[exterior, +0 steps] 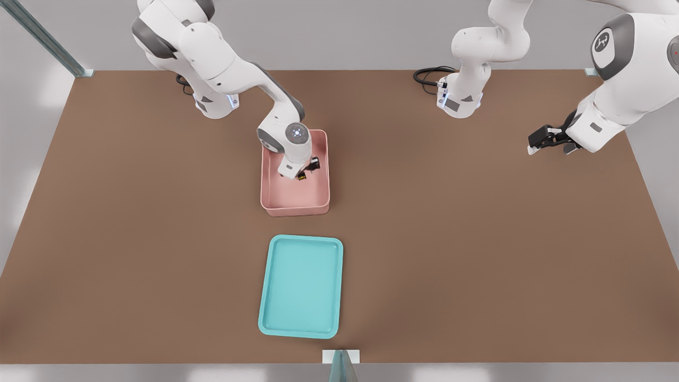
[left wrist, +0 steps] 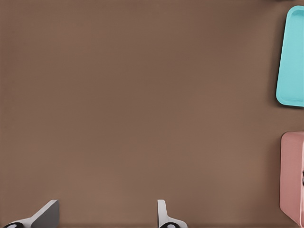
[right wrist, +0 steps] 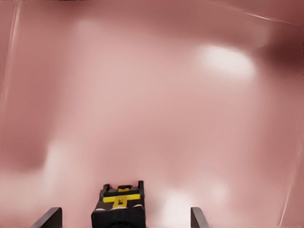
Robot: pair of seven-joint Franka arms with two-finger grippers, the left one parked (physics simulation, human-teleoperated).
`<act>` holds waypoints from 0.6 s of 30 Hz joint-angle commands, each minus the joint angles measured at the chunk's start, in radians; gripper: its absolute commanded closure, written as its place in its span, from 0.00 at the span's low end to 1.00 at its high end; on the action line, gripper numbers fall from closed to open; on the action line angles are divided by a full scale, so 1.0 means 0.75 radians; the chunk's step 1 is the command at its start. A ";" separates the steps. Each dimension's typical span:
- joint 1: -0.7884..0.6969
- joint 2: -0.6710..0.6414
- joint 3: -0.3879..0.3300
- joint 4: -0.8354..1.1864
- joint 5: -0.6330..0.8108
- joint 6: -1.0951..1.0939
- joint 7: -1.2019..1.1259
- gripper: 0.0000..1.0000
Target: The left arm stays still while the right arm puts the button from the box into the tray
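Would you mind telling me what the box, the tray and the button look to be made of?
The box looks like smooth pink plastic, with soft highlights on its walls. The tray seems matte turquoise plastic, with an evenly moulded rim. The button, between the fingers of the open gripper, looks like hard black plastic with yellow parts.

A simulated robotics test cell: two white jointed robot arms bolted to a bare brown rectangular bench [exterior: 477, 239], grey walls behind, metal frame posts [exterior: 42, 37] at the corners, black cables [exterior: 429, 74] coiled by one arm base.
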 commanded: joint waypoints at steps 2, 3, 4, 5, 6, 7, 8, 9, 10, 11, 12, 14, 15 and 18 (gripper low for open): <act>0.003 -0.009 0.017 -0.017 -0.019 0.060 0.322 0.00; 0.000 -0.009 0.020 -0.034 -0.041 0.076 0.320 0.00; 0.003 -0.009 0.020 -0.050 -0.047 0.093 0.320 0.00; 0.000 -0.009 0.020 -0.052 -0.066 0.093 0.320 0.00; 0.000 -0.007 0.020 -0.052 -0.066 0.093 0.320 0.00; -0.002 -0.003 0.020 -0.050 -0.066 0.093 0.320 0.00; -0.002 -0.001 0.020 -0.050 -0.066 0.093 0.320 0.00; -0.004 0.003 0.020 -0.048 -0.078 0.097 0.320 0.00; -0.006 0.005 0.020 -0.048 -0.078 0.105 0.320 0.06; -0.006 0.005 0.017 -0.046 -0.076 0.105 0.320 0.14; -0.006 0.009 0.017 -0.040 -0.076 0.105 0.318 0.16; -0.006 0.019 0.015 -0.038 -0.084 0.105 0.318 0.19; -0.006 0.024 0.015 -0.038 -0.103 0.105 0.318 0.26; -0.004 0.017 0.015 -0.042 -0.105 0.101 0.318 0.44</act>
